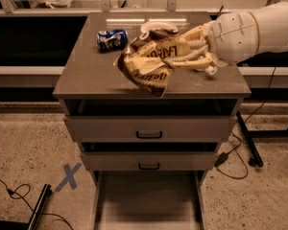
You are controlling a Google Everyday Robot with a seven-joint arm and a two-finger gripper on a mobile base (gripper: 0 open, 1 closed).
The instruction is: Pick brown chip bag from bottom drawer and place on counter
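The brown chip bag (151,63) hangs crumpled in my gripper (180,56), held over the middle of the counter (91,71). Its dark-brown top and cream-yellow lower part show, with dark lettering. Its lower corner hangs close to the counter's front part. The gripper reaches in from the right on the white arm (252,30), and its cream fingers (192,61) are shut on the bag's right side. The bottom drawer (149,202) is pulled out at the bottom of the view, with a bare tray floor.
A crushed blue can (111,39) lies on the counter at the back left. A white bowl (158,27) sits at the back, partly behind the bag. Two upper drawers with black handles (149,135) sit slightly open. Cables and a blue X mark (67,177) are on the floor.
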